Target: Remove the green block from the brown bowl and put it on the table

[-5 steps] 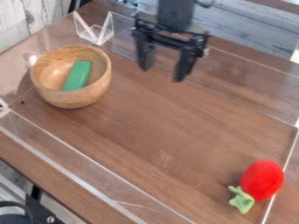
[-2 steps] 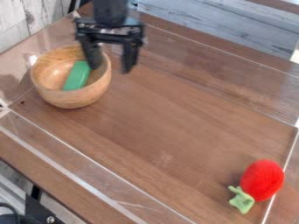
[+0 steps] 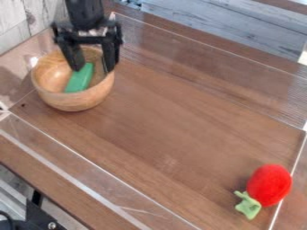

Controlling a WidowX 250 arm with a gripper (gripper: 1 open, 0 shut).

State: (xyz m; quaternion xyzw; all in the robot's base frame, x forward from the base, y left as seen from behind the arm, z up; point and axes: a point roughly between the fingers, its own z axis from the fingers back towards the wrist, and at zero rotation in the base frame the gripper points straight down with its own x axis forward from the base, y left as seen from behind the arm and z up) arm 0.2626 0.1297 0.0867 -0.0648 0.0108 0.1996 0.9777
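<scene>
Gripper (image 3: 89, 59) hangs wide open and empty over the brown bowl (image 3: 72, 92), green block (image 3: 81, 79) lying inside it, so it should probably lower straight, straddling the block's narrow width, clear of the bowl wall.

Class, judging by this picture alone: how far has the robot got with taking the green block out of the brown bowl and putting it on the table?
Done: the open claw is positioned over the brown bowl. In hand: nothing is gripped; the green block lies inside the bowl, its upper end behind the claw fingers. Left: grip the block, lift it out, and place it on the bare table.
</scene>
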